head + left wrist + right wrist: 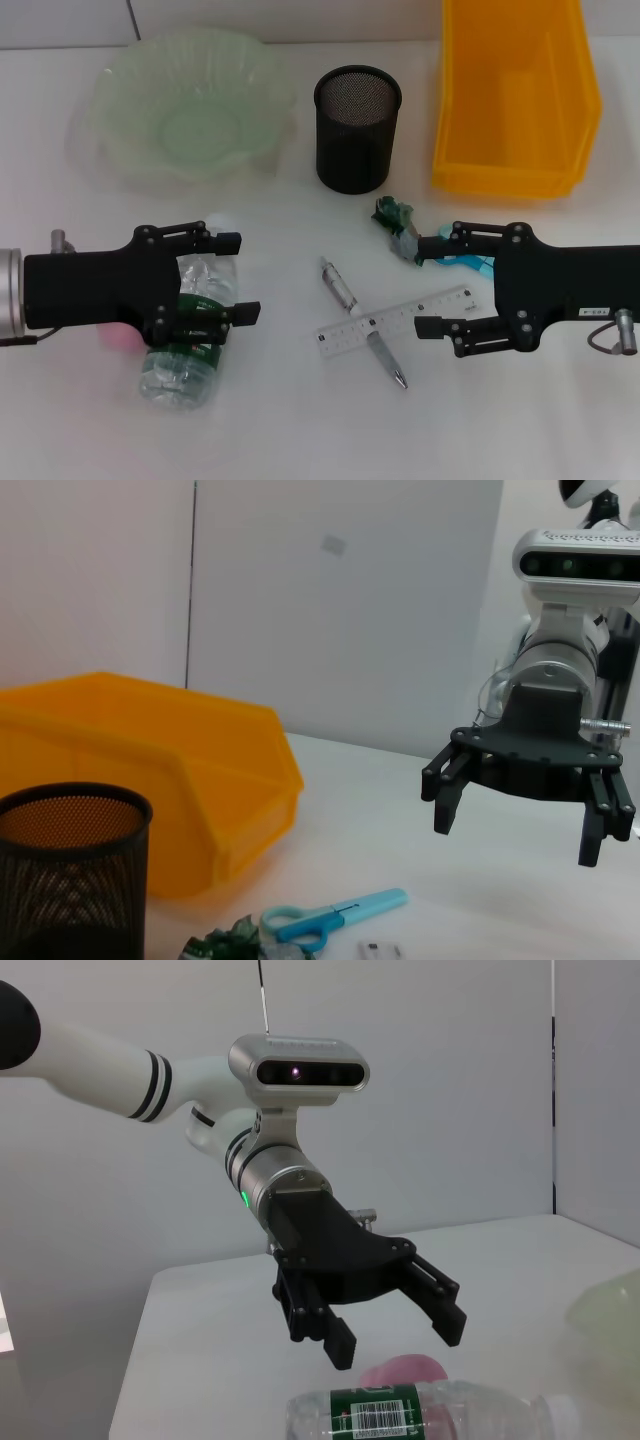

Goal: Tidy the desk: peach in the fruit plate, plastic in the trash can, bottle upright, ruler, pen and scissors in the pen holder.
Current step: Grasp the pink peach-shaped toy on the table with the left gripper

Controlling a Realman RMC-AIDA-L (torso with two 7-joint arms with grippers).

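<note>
Toppled bottle (186,345) lies under your spread left end effector (240,277); right end effector (428,286) hovers open over scissors (462,262), ruler (395,322), pen (362,320); nothing sorted yet.

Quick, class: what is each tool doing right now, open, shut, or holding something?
Left tool: open, holding nothing, above the lying bottle.
Right tool: open, holding nothing, above the scissors.

The left gripper (238,277) reaches in from the left edge at mid-depth, black fingers (225,241) spread wide and pointing right, raised above the surface. The right gripper (430,285) comes in from the right, mirroring it, fingers (430,327) equally parted and pointing left. Both wrists are level, silver cuffs showing at the frame edges.
</note>
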